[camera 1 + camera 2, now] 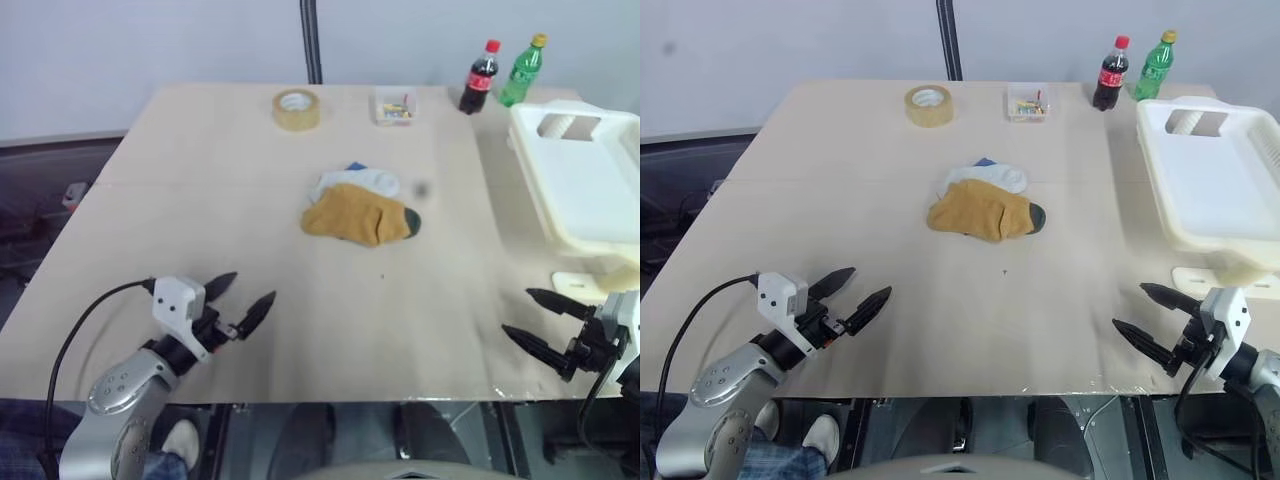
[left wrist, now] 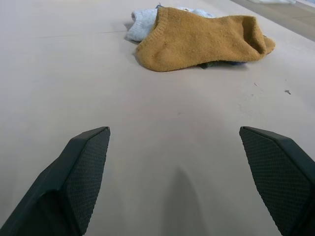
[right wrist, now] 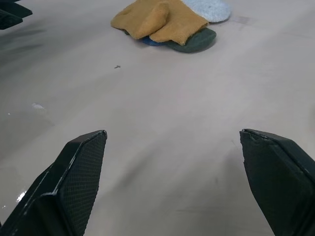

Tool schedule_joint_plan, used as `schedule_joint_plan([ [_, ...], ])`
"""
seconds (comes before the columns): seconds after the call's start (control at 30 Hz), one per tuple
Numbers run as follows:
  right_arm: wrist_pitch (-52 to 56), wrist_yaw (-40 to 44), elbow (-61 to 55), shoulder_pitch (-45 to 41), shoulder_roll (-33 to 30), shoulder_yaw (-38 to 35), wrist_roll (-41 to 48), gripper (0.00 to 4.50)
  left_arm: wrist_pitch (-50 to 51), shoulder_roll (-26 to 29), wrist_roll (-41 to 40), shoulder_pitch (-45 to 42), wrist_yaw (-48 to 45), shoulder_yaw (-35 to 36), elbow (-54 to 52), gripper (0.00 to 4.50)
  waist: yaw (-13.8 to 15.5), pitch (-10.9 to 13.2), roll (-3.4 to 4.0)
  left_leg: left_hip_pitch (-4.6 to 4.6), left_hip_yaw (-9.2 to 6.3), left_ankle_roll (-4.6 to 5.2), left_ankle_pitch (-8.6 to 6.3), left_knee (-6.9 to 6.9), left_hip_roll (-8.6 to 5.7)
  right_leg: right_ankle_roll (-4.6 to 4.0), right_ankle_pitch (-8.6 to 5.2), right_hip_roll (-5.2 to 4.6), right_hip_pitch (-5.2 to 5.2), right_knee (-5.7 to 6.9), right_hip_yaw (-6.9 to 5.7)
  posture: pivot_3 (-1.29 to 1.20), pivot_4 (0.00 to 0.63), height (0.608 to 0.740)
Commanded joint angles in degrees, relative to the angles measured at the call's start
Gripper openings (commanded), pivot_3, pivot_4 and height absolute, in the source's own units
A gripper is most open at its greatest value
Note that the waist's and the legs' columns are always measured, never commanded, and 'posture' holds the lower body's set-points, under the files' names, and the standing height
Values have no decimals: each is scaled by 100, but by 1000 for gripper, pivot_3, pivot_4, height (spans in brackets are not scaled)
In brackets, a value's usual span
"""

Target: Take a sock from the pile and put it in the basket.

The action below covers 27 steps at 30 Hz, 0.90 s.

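Both end effectors, left (image 1: 243,298) and right (image 1: 537,319), fingers wide apart, empty.

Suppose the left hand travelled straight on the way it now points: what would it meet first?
Probably the pile of socks. The left hand, open and empty, points across bare table toward it, and the mustard-yellow sock on top lies nearest. Depth is hard to judge, so it might pass just above.

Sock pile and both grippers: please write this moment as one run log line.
pile: mid-table, untouched | basket: no sock visible | left gripper: open, empty | right gripper: open, empty
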Motion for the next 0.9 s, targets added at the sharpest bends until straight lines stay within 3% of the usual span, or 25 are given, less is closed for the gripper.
schedule_joint_plan([
  [0.03,-131,94,6,-43,-76,-140,17,4476,-174,-8,9,107,-27,77,-289,4500,0,0,0,0,0,0,0,0,0,0,0,0,0,0,0,0,150,740],
  [0.9,-41,160,61,-185,-9,-8,-67,4476,-149,-127,-22,248,182,-24,-697,4500,-1,0,0,1,2,0,0,0,0,0,0,1,0,-1,1,0,150,740],
])
